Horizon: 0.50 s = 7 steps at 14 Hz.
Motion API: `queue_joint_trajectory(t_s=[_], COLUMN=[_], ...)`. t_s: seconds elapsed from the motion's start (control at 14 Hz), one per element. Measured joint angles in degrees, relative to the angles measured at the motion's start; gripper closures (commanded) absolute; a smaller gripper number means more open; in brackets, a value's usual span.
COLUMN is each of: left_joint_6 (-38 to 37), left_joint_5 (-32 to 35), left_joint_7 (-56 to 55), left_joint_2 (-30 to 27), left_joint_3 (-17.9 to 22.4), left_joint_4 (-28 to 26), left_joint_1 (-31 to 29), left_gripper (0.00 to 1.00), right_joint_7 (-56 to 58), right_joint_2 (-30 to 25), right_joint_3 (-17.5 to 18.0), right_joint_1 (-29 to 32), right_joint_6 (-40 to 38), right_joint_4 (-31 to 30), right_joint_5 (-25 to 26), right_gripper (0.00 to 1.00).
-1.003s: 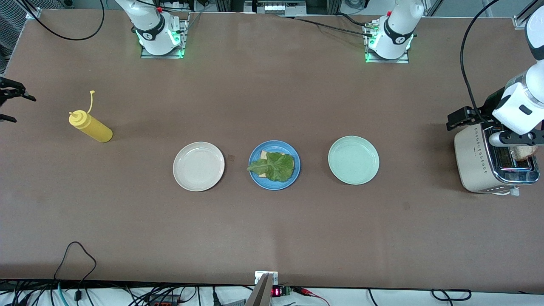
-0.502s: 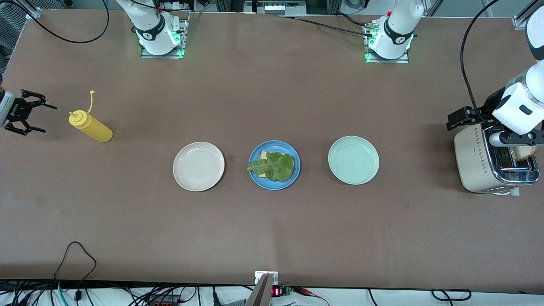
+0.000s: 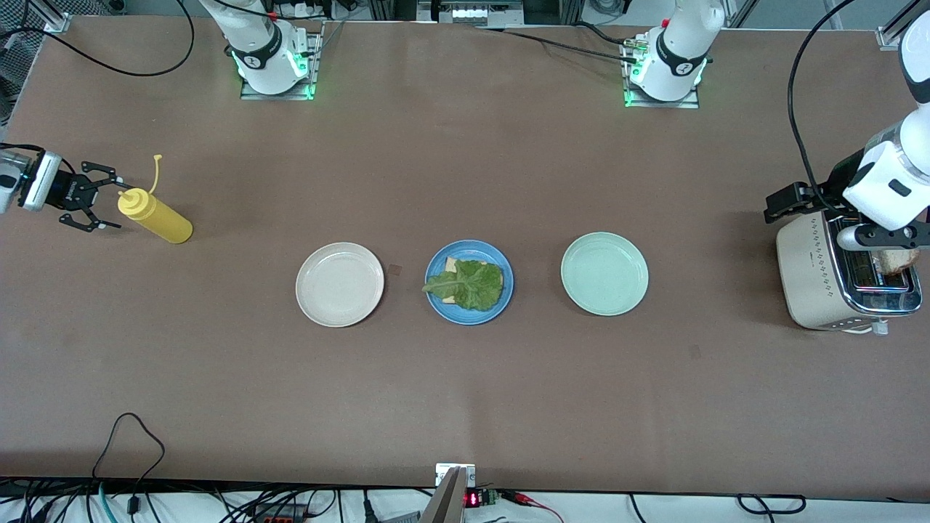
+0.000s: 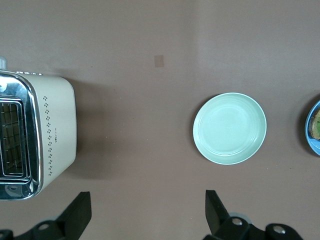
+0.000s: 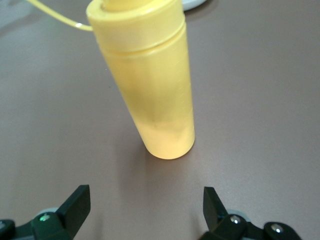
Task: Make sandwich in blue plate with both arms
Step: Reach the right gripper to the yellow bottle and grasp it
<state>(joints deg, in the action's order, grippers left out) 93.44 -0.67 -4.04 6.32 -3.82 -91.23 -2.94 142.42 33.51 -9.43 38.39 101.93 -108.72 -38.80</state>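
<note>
At the front view's left edge, the right gripper [image 3: 102, 206], jaws spread, is aimed at the yellow squeeze bottle [image 3: 155, 216]; its body should be centred between them before closing. At frame centre, lettuce-topped bread lies on the blue plate [image 3: 437, 296]. The left gripper [image 4: 148, 212], jaws spread, hangs beside the toaster [image 3: 814, 276].

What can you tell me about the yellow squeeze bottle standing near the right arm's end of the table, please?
The yellow squeeze bottle looks like soft, glossy plastic: a smooth round body, a wider screw-on cap with a groove beneath it, and a thin yellow tether curling up from the top. It stands upright on the brown table, near the right arm's end, apart from the cream plate. The right tool is open, lower than the cap, its fingers still short of the bottle.
</note>
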Motion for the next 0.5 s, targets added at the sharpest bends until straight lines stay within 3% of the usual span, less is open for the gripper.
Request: queue_joint_trajectory(t_s=[0.5], left_joint_6=[0.0], left_joint_5=[0.0], left_joint_7=[0.0], left_joint_2=[0.0], left_joint_3=[0.0], left_joint_4=[0.0], left_joint_1=[-0.1], left_gripper=[0.0], right_joint_7=[9.3], right_joint_2=[3.7], right_joint_3=[1.9], right_joint_1=[2.6], right_joint_6=[-8.4], right_joint_4=[1.8], right_joint_5=[-8.9], right_gripper=[0.0])
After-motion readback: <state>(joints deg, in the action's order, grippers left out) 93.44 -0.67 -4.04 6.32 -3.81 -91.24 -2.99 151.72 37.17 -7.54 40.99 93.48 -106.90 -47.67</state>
